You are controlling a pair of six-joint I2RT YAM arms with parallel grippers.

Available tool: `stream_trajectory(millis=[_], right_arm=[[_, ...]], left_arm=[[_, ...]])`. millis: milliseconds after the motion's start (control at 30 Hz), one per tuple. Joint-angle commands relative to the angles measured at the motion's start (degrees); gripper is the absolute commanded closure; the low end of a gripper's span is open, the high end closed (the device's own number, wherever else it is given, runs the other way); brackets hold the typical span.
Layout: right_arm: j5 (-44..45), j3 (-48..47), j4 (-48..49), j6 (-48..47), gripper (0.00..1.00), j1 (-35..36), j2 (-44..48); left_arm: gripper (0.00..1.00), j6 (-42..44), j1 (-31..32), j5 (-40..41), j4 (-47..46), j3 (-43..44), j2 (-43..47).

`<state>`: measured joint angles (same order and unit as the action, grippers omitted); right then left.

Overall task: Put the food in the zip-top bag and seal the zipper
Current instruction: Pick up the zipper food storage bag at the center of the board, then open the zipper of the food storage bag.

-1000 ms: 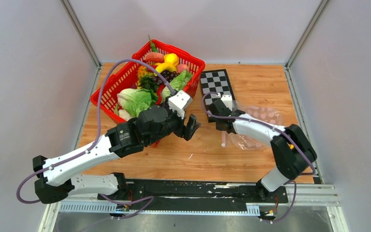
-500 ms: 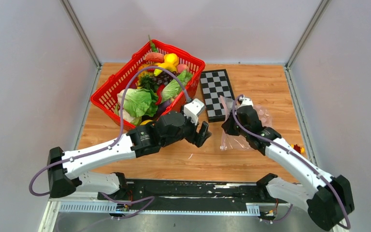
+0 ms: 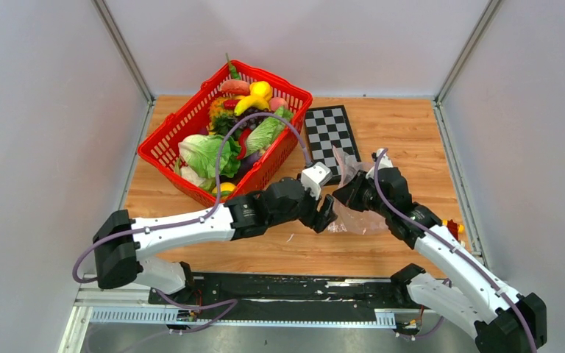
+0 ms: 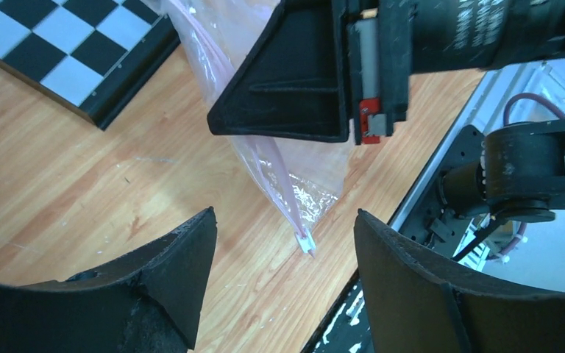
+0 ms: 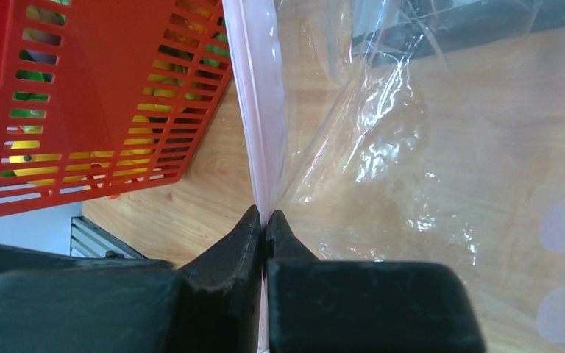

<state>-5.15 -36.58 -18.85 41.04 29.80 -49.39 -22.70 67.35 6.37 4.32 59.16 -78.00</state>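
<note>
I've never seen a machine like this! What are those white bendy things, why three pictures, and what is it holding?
They are two robot arms mounted on a metal frame along a wooden table. One picture looks down from above; the other two come from small cameras on the wrists. On the table sit a red basket of toy food and a checkerboard. The right arm has its jaws shut on the pink edge of a clear bag. The left arm has open jaws beside the bag, holding nothing.

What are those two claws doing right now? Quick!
Left gripper: open, gripping nothing.
Right gripper: closed, pinching the pale pink strip along the mouth of the clear crinkly plastic bag.
</note>
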Motion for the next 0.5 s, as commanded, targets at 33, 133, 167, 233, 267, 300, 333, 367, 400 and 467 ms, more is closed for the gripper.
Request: stream_trajectory(millis=[33,133,167,233,267,300,333,367,400,467], right_arm=[[-1.31,-1.78,2.68,1.79,0.99,-0.08,-0.04],[-1.67,-3.11,0.97,0.80,0.99,-0.15,-0.13],[-1.70,-3.14,0.66,0.70,0.99,-0.12,0.14],[-2.06,-3.15,0.25,0.63,0.99,-0.12,0.53],[-2.42,-3.07,0.27,0.64,0.99,-0.11,0.81],[-2.78,-3.01,0.30,0.67,0.99,-0.11,0.99],[-3.06,-2.98,0.31,0.64,0.99,-0.14,1.11],[-3.28,-3.05,0.23,0.59,0.99,-0.12,1.15],[-3.48,-3.25,0.05,0.59,0.99,-0.14,1.14],[-3.86,-3.47,-0.37,0.62,0.99,-0.15,1.17]], left_arm=[[0.28,-3.99,0.19,1.05,-7.48,-3.49,-2.16],[0.37,-4.76,0.21,6.04,-5.78,-3.38,-2.73],[0.38,-4.73,0.21,7.01,-5.91,-3.66,-2.65],[0.38,-4.68,0.22,7.75,-7.15,-4.30,-2.52],[0.38,-4.80,0.18,7.57,-7.88,-4.53,-2.50],[0.38,-4.81,0.23,7.04,-8.66,-4.65,-2.59],[0.38,-4.81,0.21,6.42,-9.38,-4.66,-2.77],[0.38,-4.95,0.19,5.85,-9.97,-4.66,-3.03],[0.38,-5.07,0.23,4.88,-10.59,-4.58,-3.40],[0.39,-4.99,0.21,2.97,-11.62,-4.53,-3.97]])
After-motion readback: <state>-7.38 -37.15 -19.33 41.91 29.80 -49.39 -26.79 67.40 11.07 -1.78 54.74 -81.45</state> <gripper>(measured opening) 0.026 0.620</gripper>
